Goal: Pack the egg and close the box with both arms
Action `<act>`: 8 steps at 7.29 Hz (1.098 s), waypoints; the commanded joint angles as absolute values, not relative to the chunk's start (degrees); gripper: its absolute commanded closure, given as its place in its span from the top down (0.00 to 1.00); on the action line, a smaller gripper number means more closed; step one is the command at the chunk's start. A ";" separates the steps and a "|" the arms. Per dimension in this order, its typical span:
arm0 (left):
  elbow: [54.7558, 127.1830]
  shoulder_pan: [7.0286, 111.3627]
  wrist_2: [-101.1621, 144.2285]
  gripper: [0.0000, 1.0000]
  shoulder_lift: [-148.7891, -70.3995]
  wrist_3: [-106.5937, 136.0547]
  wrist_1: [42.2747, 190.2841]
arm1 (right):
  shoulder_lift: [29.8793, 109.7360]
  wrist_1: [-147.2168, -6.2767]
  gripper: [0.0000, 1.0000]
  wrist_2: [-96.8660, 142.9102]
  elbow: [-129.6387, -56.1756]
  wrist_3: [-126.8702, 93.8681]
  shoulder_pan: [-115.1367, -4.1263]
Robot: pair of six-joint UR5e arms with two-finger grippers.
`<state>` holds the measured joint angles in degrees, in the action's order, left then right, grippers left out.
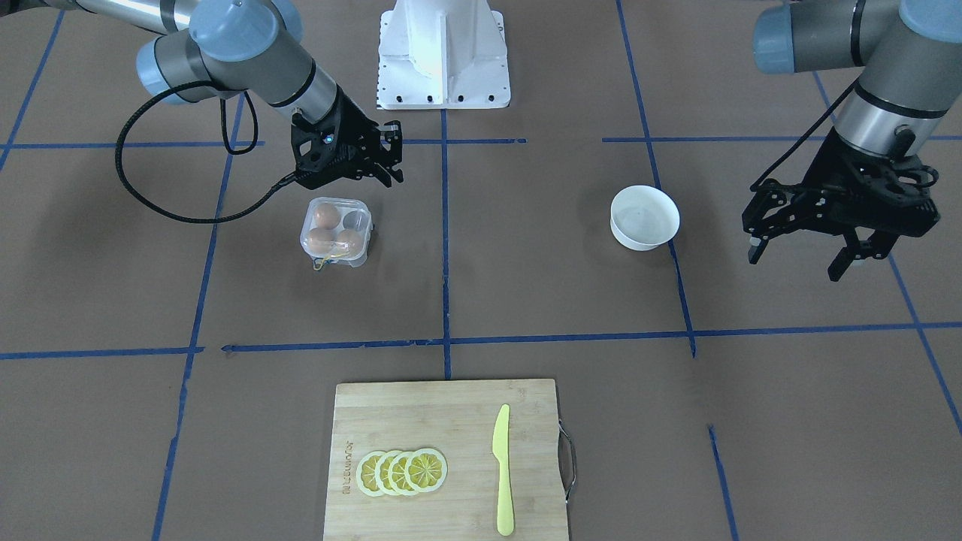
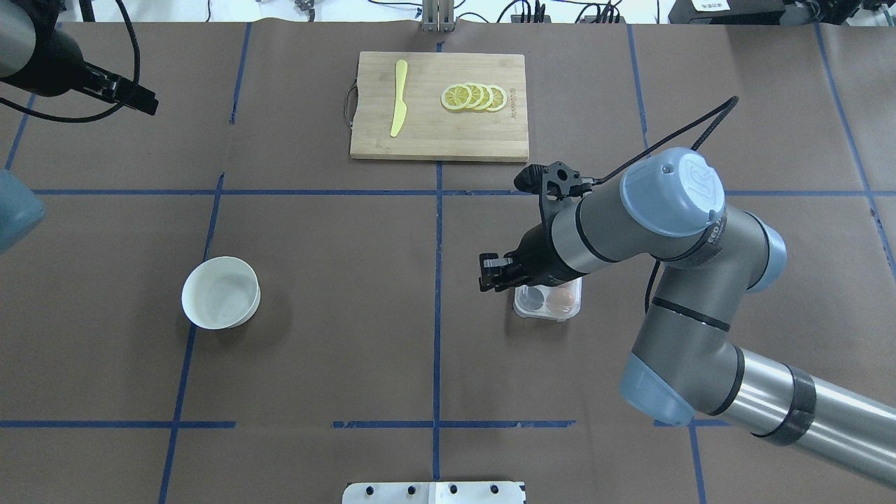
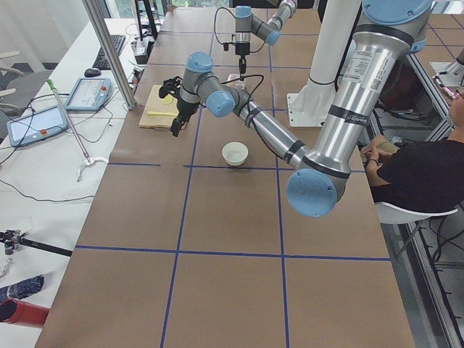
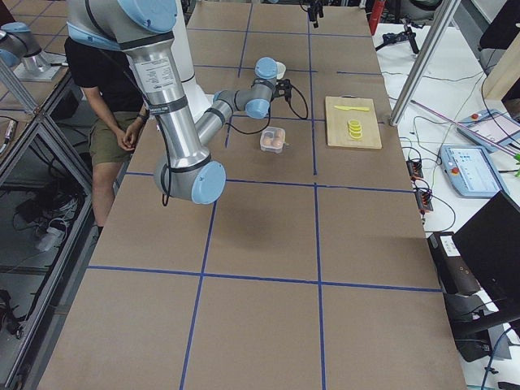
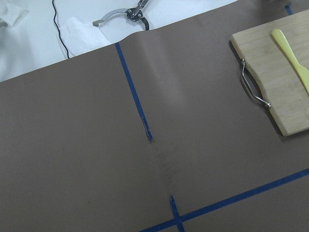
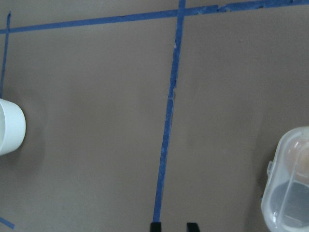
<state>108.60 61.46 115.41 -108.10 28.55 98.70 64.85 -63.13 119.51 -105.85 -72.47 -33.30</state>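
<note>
The clear box lies on the brown table with its lid down over three tan eggs; one cell is dark and empty. In the overhead view the box is partly hidden under my right arm, and one egg shows. My right gripper hovers just beyond the box's bowl-side edge, empty, with its jaws a narrow gap apart; its fingertips show in the right wrist view beside the box's corner. My left gripper is open, empty and raised, far from the box.
An empty white bowl stands between the grippers. A wooden cutting board with lemon slices and a yellow knife lies at the operators' edge. The white pedestal stands at the robot's side.
</note>
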 commanded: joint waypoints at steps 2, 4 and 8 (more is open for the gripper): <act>108.54 64.58 117.06 1.00 -101.89 21.39 98.62 | 71.51 -63.89 1.00 126.52 -107.14 -71.90 -44.86; 108.46 70.54 120.58 1.00 -97.49 13.93 97.66 | 79.32 -68.00 1.00 132.60 -106.87 -58.71 -55.23; 105.04 78.21 122.34 1.00 -94.13 -0.16 93.96 | 87.10 -88.72 1.00 134.65 -96.12 -4.52 -79.84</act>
<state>106.41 76.37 122.22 -94.89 2.76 94.16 86.65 -81.24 134.69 -101.43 -21.99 -72.19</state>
